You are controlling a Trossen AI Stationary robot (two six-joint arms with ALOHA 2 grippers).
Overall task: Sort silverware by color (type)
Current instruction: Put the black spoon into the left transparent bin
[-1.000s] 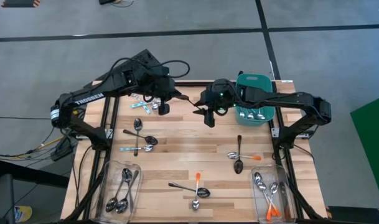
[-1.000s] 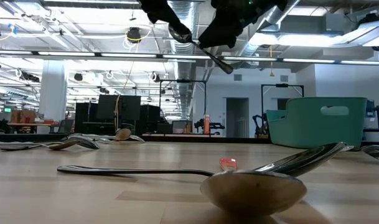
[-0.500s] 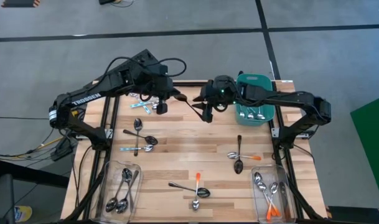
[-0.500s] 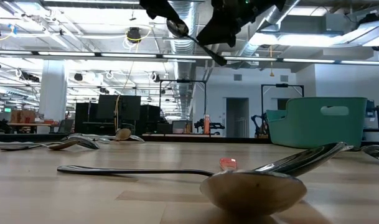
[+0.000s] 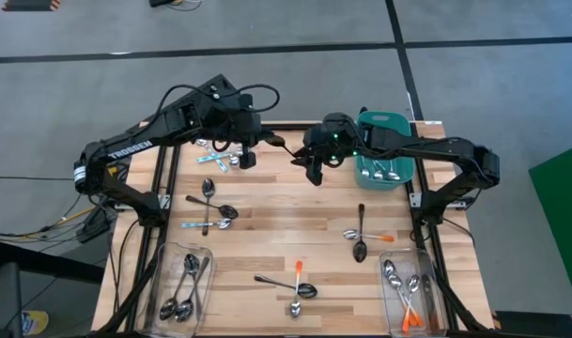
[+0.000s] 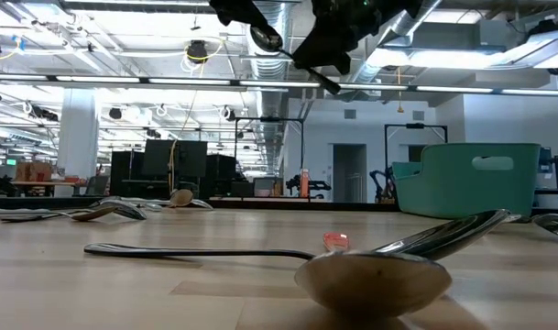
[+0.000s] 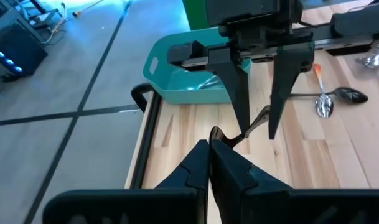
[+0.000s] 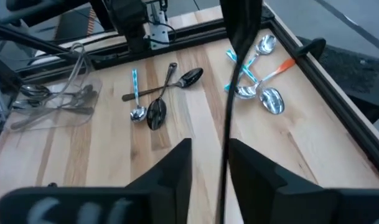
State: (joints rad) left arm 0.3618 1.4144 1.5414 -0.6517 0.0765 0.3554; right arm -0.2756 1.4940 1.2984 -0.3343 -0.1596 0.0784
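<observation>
A plain dark metal spoon (image 6: 292, 62) hangs in the air above the table's far middle. My left gripper (image 5: 251, 150) is shut on its bowl end. The thin handle (image 8: 225, 124) runs away from it and passes between the open fingers of my right gripper (image 8: 208, 168), which faces the left one from the table's right; whether a finger touches the handle I cannot tell. In the left wrist view the right gripper (image 7: 258, 129) stands with one finger on each side of the handle (image 7: 256, 121). Other spoons lie flat in small groups on the wood. My left gripper pinches the dark spoon at its bowl end (image 7: 216, 133) between the two shut fingers (image 7: 195, 163), coming from the table's left. The spoon is lifted clear, high above the table, and its handle slants down toward the right gripper (image 6: 326, 81).
A teal tub (image 5: 384, 127) holding spoons stands at the far right. Clear bins with spoons sit at the near left (image 5: 184, 282) and near right (image 5: 409, 296). Loose spoon groups lie at the far left (image 5: 215, 155), left (image 5: 210, 212), right (image 5: 361, 235) and near middle (image 5: 295, 286).
Both grippers have risen a little and drifted toward the table's far edge, staying close together. The dark spoon has gone up with them, still slanting down from the left gripper toward the right one.
</observation>
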